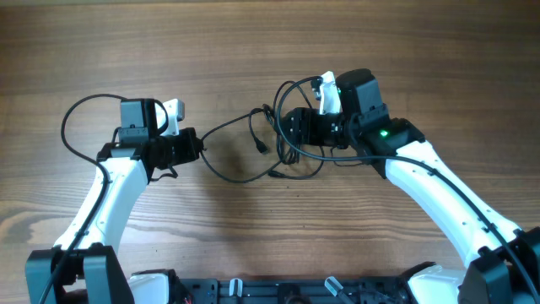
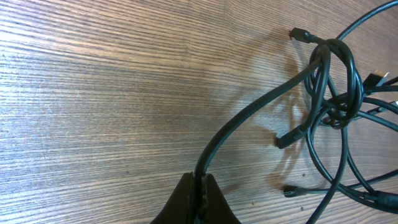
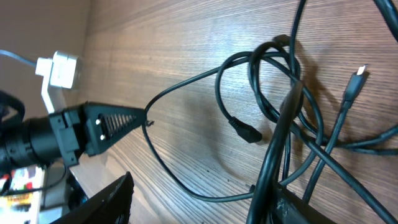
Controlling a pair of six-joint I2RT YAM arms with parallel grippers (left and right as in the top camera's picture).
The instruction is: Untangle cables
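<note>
Left gripper (image 1: 196,149) pinches one strand of the cables (image 1: 283,145) tight, holding it out toward 9 o'clock, likely to tease the knot loose. The tangle lies mid-table (image 1: 253,42) beneath the right gripper (image 1: 295,128) — that one is part open, not gripping.

thin black cables (image 2: 341,111), knotted, loosely looped

the table (image 1: 253,42) is wood with a fine streaked grain and a soft satin finish. the cables (image 2: 336,109) wear smooth black rubbery jackets with a faint sheen; one plug (image 3: 354,81) ends in bare bright metal. the left gripper (image 3: 144,116) has fingers (image 3: 112,124) of matt black plastic, ribbed in a lattice. the arm covers (image 1: 439,186) are smooth, glossy white plastic.
</note>
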